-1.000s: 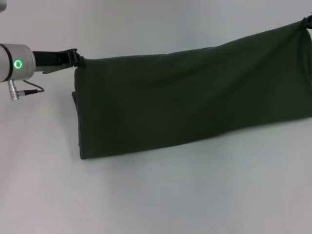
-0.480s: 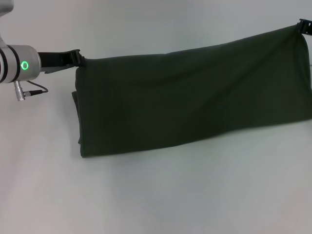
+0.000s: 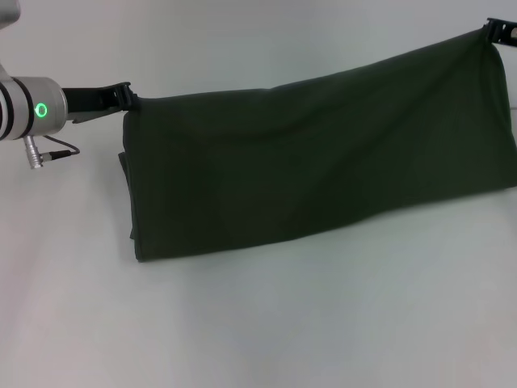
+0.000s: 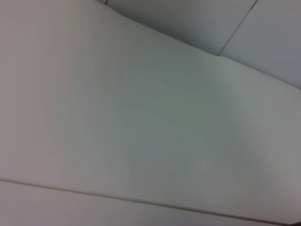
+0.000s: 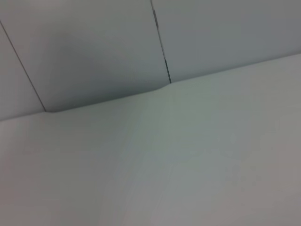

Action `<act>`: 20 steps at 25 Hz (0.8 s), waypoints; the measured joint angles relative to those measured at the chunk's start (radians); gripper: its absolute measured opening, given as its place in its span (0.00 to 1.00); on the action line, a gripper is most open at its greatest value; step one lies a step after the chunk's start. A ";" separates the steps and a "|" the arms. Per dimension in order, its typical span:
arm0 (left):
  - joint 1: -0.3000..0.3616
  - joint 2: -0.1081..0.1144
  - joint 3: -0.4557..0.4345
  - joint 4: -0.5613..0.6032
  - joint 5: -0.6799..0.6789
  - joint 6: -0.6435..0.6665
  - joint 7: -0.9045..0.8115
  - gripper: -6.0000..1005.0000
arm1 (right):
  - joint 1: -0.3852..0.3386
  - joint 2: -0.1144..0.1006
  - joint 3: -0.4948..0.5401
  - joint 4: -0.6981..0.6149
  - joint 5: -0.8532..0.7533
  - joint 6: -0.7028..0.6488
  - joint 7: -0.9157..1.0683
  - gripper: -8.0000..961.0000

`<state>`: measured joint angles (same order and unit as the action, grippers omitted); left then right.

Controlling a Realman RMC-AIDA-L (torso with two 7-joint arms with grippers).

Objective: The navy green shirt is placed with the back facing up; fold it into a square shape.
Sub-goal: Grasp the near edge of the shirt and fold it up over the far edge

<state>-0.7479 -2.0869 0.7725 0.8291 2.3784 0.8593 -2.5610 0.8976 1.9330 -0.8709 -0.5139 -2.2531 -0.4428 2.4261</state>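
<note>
I hold the shirt (image 3: 315, 166) up by its top edge so it hangs as a doubled band over the bench (image 3: 266, 323), ready, I judge, for the next fold. My left gripper (image 3: 127, 97) is clenched on the shirt's left top corner; my right gripper (image 3: 494, 31) grasps the right top corner, which sits higher. The shirt's long axis runs left to right, rising toward my right gripper, and its lower edge trails near the bench.

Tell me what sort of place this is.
Probably a lab or test bench for robot cloth handling, not a home. A bare white table holds only the navy green shirt, held up by the left gripper and the right gripper; the right wrist view shows plain panelled walls.
</note>
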 joint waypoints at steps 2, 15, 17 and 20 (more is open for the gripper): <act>0.000 -0.006 -0.001 0.000 0.005 -0.007 -0.002 0.01 | 0.001 0.001 -0.004 0.003 -0.005 0.006 -0.001 0.15; 0.010 -0.012 0.004 0.008 0.010 -0.021 -0.023 0.02 | 0.017 -0.002 -0.010 0.009 -0.017 0.038 -0.004 0.17; 0.011 -0.011 0.004 0.008 0.006 -0.019 -0.021 0.02 | 0.024 -0.001 -0.010 0.010 -0.033 0.035 -0.006 0.18; 0.002 -0.003 0.000 -0.009 -0.002 0.005 -0.025 0.02 | 0.031 -0.002 -0.010 0.010 -0.059 0.028 -0.006 0.18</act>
<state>-0.7463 -2.0899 0.7727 0.8201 2.3767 0.8646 -2.5859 0.9286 1.9307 -0.8804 -0.5035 -2.3124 -0.4144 2.4203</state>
